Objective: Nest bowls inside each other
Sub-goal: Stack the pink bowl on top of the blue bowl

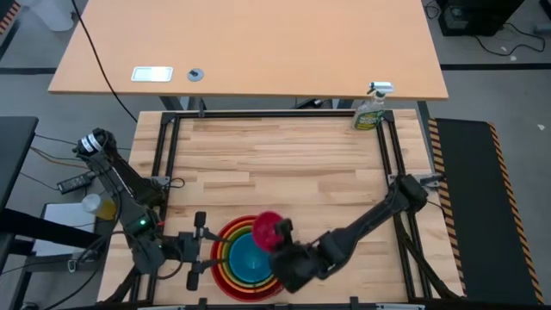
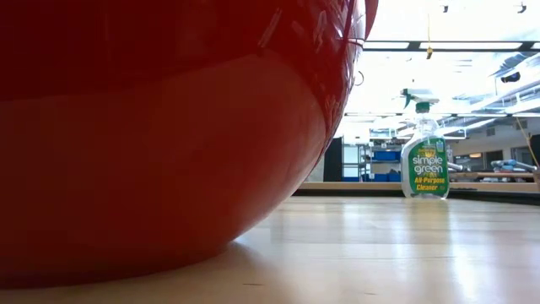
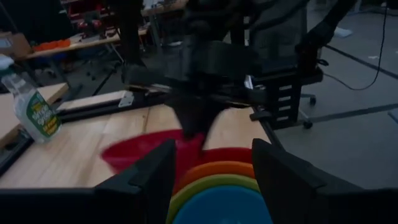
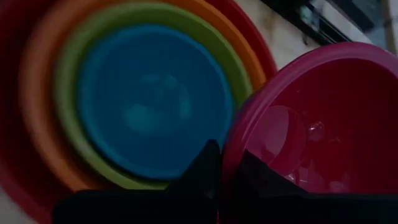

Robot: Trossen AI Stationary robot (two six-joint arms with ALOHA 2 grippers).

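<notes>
High view: the desk [image 1: 284, 159] carries a stack of nested bowls at its near edge, between the two arms. Outermost is the red bowl [image 1: 225, 268], resting on the desk; in the low view its curved wall fills most of the picture. Inside it sits the orange bowl [image 4: 37, 93], then the lime green bowl [image 4: 68, 68], then the blue bowl [image 4: 152, 99], each seated within the next larger one. Four of the five bowls thus appear nested. The smallest, the magenta pink bowl [image 1: 269, 231], is not yet in the stack: the right gripper [image 1: 280, 234] is clamped on its rim and holds it raised and tilted at the far right side of the stack, overlapping the stack's edge. In the right wrist view its rim lies just beside the blue bowl. What seems left is to bring this bowl over the blue one, lower it in and let go. The left gripper [image 1: 197, 248] waits just beside the stack's left side, fingers partly open and empty. A green spray bottle [image 1: 370, 108] stands at the far right corner, well apart.
</notes>
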